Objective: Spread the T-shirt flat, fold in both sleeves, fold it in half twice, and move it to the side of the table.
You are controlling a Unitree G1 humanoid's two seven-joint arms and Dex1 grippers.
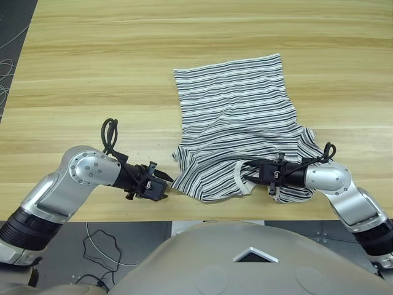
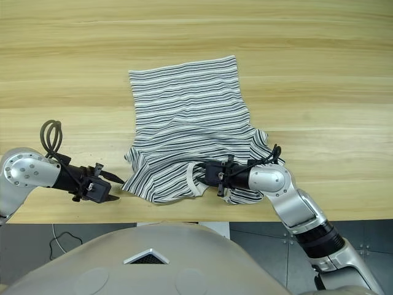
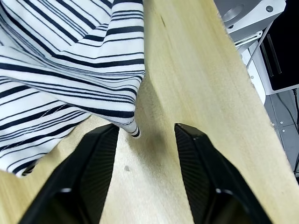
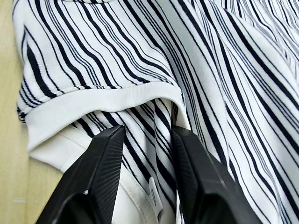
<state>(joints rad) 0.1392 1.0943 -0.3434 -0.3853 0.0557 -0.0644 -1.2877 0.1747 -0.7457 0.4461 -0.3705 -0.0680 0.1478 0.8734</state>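
Note:
A black-and-white striped T-shirt [image 1: 236, 110] lies on the wooden table [image 1: 92, 74], smooth at its far half and bunched up near the front edge. My left gripper [image 1: 164, 184] sits at the shirt's near-left corner, open, and the corner's tip [image 3: 135, 130] lies between its fingers [image 3: 100, 158]. My right gripper [image 1: 250, 174] rests on the crumpled near part by the white collar band [image 4: 93, 105]. It is open, its fingers [image 4: 105, 163] straddling a fold of striped cloth [image 4: 161, 154].
The table's front edge [image 1: 92, 218] runs just below both grippers. Bare wood stretches to the left, the right and the far side of the shirt. Cables [image 1: 6, 67] lie on the floor beyond the left edge.

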